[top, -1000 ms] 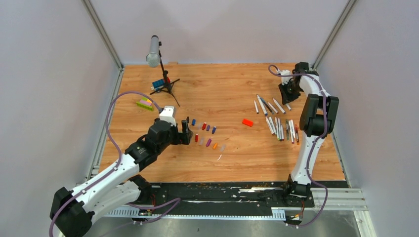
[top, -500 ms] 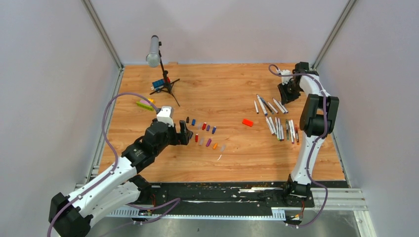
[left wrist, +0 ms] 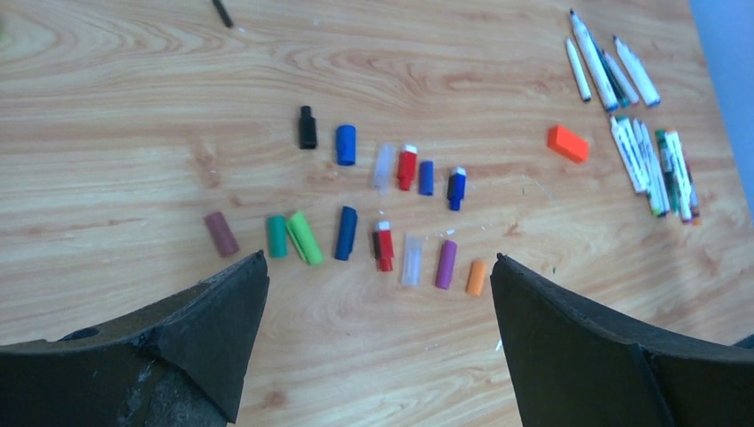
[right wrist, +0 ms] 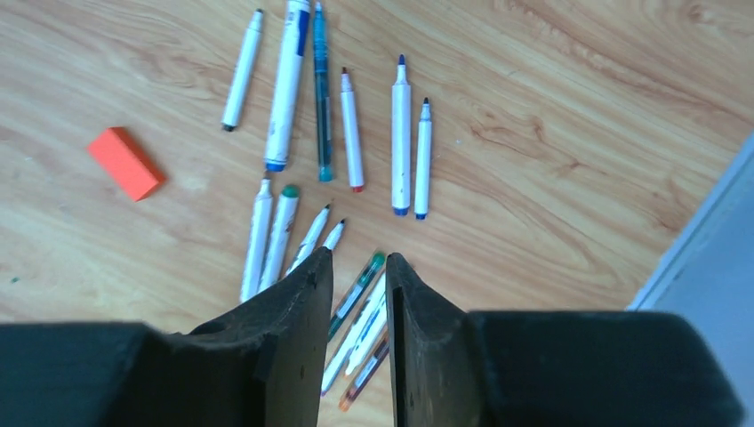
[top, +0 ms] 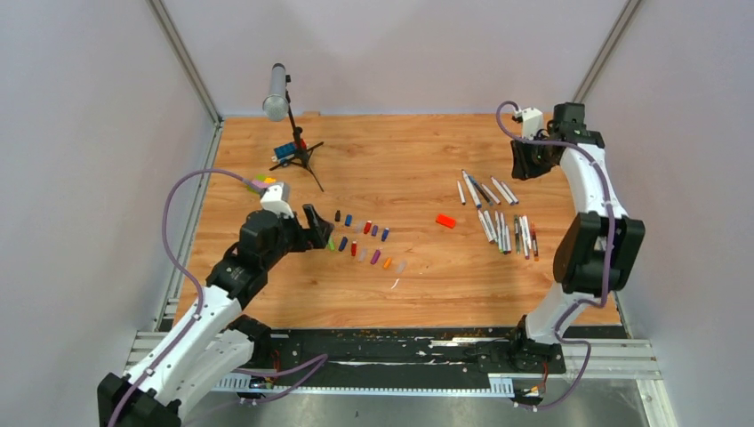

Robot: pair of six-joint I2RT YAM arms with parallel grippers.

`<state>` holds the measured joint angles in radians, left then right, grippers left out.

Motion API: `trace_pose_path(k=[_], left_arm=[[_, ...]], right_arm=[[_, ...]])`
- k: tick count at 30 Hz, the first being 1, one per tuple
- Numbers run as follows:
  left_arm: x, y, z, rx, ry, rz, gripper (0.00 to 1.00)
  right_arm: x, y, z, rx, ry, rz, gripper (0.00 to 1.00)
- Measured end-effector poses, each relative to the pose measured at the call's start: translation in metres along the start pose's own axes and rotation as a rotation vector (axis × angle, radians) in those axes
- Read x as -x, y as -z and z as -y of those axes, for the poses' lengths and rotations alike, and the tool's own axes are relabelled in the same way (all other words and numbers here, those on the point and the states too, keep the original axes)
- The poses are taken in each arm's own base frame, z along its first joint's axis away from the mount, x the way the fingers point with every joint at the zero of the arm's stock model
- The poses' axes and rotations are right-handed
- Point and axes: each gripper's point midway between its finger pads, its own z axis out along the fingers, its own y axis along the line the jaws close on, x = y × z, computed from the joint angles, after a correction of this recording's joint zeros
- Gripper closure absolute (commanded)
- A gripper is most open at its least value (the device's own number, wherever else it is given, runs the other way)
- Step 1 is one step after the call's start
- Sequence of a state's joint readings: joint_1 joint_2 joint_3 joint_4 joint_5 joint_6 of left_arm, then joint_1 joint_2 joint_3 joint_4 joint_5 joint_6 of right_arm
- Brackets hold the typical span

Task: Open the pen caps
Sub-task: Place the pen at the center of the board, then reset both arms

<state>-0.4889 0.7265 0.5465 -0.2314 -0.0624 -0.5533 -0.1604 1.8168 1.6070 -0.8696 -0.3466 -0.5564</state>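
The left jaws stand wide open with nothing in them, and they hover well above the desk (top: pixel 400 151) at the end of the rows of pen caps (left wrist: pixel 383 246) that is farthest from the orange-red block (left wrist: pixel 567 143). The right jaws stand only a little apart, with a narrow slit between them and nothing gripped. They hang above the pens (right wrist: pixel 401 133), which lie in a loose group on the other side of the block from the caps. The caps lie alone on the wood in two rough rows, each one apart from any pen, and most of the pens in the right wrist view show a bare tip. From this I judge that the pulling is almost finished or finished. A few pens under the right jaws are partly hidden, so I cannot tell if one is capped. If one is, the right jaws must open wider and come down on its barrel, so that the left jaws can pull the cap.
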Motion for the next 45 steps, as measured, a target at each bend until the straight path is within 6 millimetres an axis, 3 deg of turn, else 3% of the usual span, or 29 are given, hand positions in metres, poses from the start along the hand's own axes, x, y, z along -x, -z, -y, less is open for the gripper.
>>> trace_pose_path(k=[3, 6, 8, 11, 13, 15, 22, 26, 36, 45], left_arm=[[0.014, -0.002, -0.021, 0.030, 0.070, 0.023, 0.00], [0.029, -0.006, -0.052, 0.073, 0.166, 0.043, 0.00], [0.032, -0.008, -0.073, 0.097, 0.236, 0.031, 0.00], [0.034, -0.008, -0.108, 0.163, 0.347, -0.002, 0.00], [0.040, -0.004, -0.118, 0.193, 0.378, -0.018, 0.00], [0.057, 0.002, -0.114, 0.192, 0.360, -0.012, 0.00], [0.151, 0.043, -0.078, 0.169, 0.217, 0.155, 0.00], [0.178, 0.069, -0.065, 0.197, 0.173, 0.205, 0.00], [0.199, 0.101, -0.048, 0.225, 0.103, 0.208, 0.00], [0.198, 0.099, -0.051, 0.236, 0.085, 0.173, 0.00]], right_arm=[[0.009, 0.039, -0.013, -0.023, 0.006, 0.092, 0.49], [0.015, 0.078, -0.020, -0.030, -0.029, 0.213, 0.10], [0.015, 0.105, -0.017, -0.035, -0.077, 0.313, 0.00], [0.012, 0.141, -0.007, -0.042, -0.155, 0.451, 0.00], [0.011, 0.162, -0.005, -0.028, -0.203, 0.527, 0.00], [0.015, 0.174, -0.008, 0.000, -0.225, 0.572, 0.00], [0.039, 0.206, -0.016, 0.021, -0.244, 0.626, 0.00], [0.051, 0.226, -0.025, 0.029, -0.209, 0.658, 0.00], [0.052, 0.251, -0.044, 0.011, -0.207, 0.671, 0.00], [0.045, 0.286, -0.065, -0.130, -0.140, 0.738, 0.00]])
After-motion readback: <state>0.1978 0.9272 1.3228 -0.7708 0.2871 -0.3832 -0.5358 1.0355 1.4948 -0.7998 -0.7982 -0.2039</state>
